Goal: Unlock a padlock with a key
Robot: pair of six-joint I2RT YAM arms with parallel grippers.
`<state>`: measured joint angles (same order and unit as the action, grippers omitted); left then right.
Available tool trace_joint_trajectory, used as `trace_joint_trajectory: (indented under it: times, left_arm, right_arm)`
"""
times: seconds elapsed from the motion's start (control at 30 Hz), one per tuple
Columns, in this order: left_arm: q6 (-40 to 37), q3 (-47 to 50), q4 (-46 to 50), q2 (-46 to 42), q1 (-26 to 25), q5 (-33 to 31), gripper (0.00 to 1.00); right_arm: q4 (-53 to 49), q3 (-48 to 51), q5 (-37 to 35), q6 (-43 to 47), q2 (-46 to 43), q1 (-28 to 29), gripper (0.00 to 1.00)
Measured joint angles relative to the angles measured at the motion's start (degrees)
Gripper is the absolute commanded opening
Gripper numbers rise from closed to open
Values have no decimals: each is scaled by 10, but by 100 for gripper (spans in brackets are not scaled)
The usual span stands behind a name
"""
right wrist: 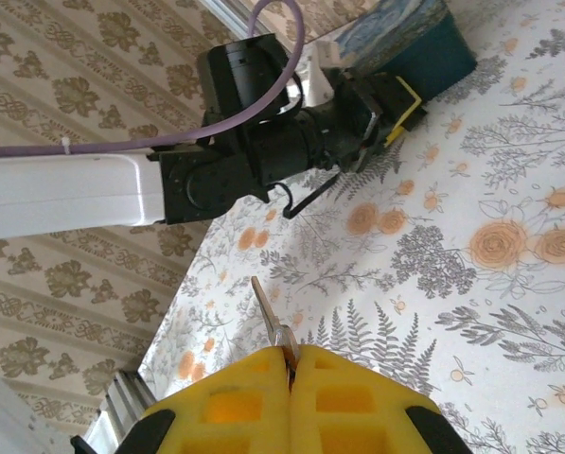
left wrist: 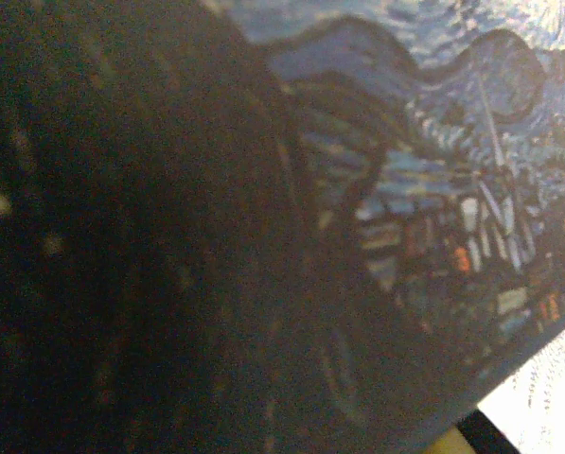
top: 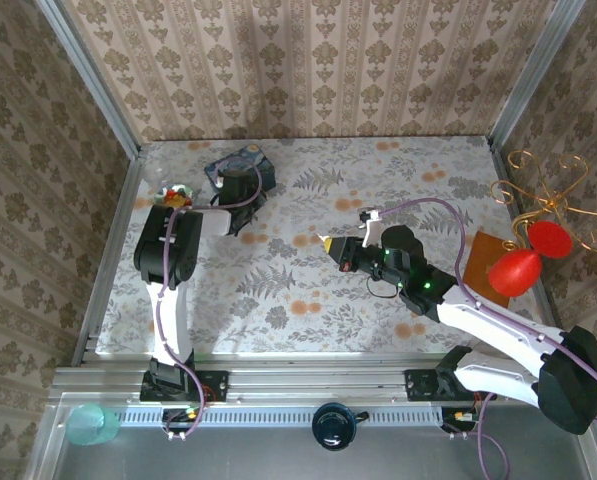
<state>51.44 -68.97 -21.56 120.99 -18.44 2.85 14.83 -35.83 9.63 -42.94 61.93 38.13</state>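
My right gripper (right wrist: 290,357) is shut on the key (right wrist: 268,312), a thin dull metal blade that sticks up and to the left from between the yellow pads (right wrist: 235,397). From above, that gripper (top: 330,243) hovers over the middle of the table and points left. My left gripper (top: 240,188) is pressed against the dark-blue painted box (top: 240,160) at the back left. The box's swirl pattern (left wrist: 433,189) sits very close to the left wrist camera. In the right wrist view a yellow pad (right wrist: 407,99) of the left gripper lies at the box's side (right wrist: 424,43). The padlock is hidden.
A gold wire stand with red ornaments (top: 523,268) and a brown card (top: 483,250) stand at the right edge. A small colourful object (top: 173,195) lies at the left wall. A dark cup (top: 333,425) and a teal cup (top: 88,425) sit below the rail.
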Motion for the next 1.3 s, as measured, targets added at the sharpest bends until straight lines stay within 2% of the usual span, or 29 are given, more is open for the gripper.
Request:
trace_joint_trajectory:
  times: [0.23,0.5,0.8,0.93,1.13,1.3]
  left_arm:
    - [2,64,-10,-47,1,33,10]
    - [45,163,-18,-121,-6,129,8]
    - [97,235,-57,-177,-34,200,5]
    - [126,267,-99,-191,-38,217,5]
    - [145,293,-110,-219,-52,232,5]
    - [155,302,-111,-235,-56,244,5]
  right_arm:
    - [0,0,0,-38,31,-2,0]
    - [33,0,25,-101,101,-15,0]
    - [45,-6,48,-145,172,-16,0]
    - [84,-15,76,-175,231,-17,0]
    - [103,-24,92,-211,269,-18,0]
    - [170,-45,111,-262,332,-21,0]
